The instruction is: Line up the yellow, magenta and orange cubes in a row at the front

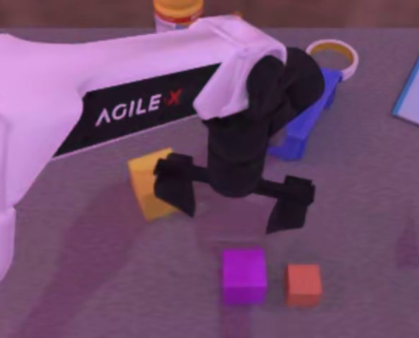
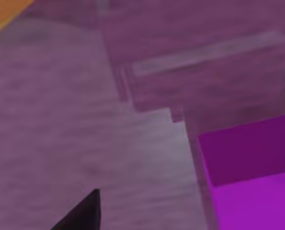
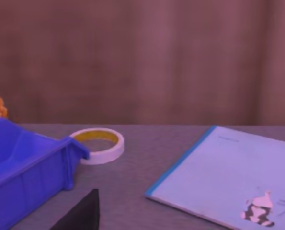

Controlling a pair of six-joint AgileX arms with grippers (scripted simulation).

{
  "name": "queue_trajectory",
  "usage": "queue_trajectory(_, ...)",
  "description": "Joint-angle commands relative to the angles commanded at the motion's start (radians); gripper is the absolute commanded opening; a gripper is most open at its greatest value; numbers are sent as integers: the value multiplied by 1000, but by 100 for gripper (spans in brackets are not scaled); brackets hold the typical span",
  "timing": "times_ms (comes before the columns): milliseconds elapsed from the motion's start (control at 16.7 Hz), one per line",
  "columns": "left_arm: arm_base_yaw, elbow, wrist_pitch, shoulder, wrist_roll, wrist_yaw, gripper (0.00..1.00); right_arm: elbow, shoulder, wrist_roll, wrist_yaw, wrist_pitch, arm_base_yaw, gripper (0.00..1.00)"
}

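My left gripper (image 1: 234,197) hung released at frame centre; the yellow cube (image 1: 148,182) looked light, rigid, matte — I'd pinch its flat sides.

Overhead view; two low wrist views

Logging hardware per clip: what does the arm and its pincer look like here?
The left arm has a glossy white shell with a black panel lettered AGILE X, the X red. Its wrist and two-finger left pincer are matte black. No cables show.
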Motion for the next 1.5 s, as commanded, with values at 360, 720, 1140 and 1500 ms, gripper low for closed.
queue_trajectory(360, 140, 55, -39, 61, 549, 14, 100, 0, 0, 0, 0, 0, 0, 100)
queue_trajectory(720, 279, 102, -53, 89, 1080, 21, 100, 0, 0, 0, 0, 0, 0, 100)
queue_trajectory(1140, 344, 124, -41, 78, 1266, 21, 100, 0, 0, 0, 0, 0, 0, 100)
queue_trajectory(1500, 341, 97, -4, 88, 1264, 21, 100, 0, 0, 0, 0, 0, 0, 100)
